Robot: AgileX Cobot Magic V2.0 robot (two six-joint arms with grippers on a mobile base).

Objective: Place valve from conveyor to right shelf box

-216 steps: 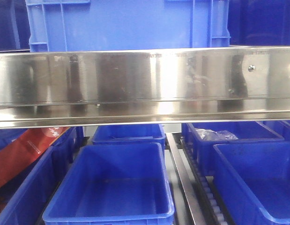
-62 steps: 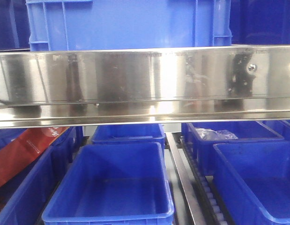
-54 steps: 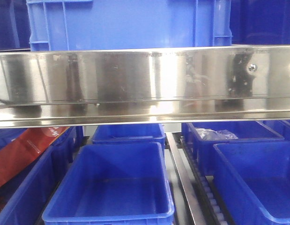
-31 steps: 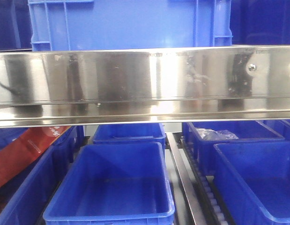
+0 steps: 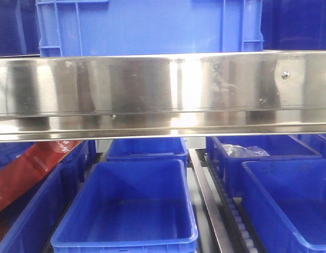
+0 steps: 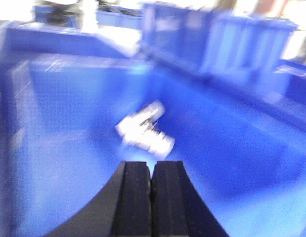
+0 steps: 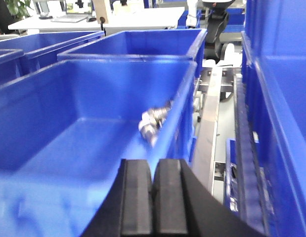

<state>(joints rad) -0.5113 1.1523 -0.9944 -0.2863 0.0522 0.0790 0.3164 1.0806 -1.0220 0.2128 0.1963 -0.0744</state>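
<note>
In the left wrist view a silver metal valve point(image 6: 145, 131) lies on the floor of a blue box point(image 6: 232, 148); the picture is blurred. My left gripper point(image 6: 152, 165) is shut and empty, just short of that valve and above the box floor. In the right wrist view another silver valve point(image 7: 153, 121) lies inside a blue box point(image 7: 93, 98), against its right wall. My right gripper point(image 7: 153, 165) is shut and empty, over the near end of that box. The conveyor is out of view. Neither gripper shows in the front view.
A steel shelf rail point(image 5: 163, 89) crosses the front view, with a large blue crate point(image 5: 152, 26) above it. Below it are blue boxes point(image 5: 123, 243), one point(image 5: 289, 205) at the right, and a red object point(image 5: 26, 168) at the left. A roller track point(image 7: 209, 128) runs between the boxes.
The scene in the front view has shifted slightly to the right. The boxes under the rail look the same.
</note>
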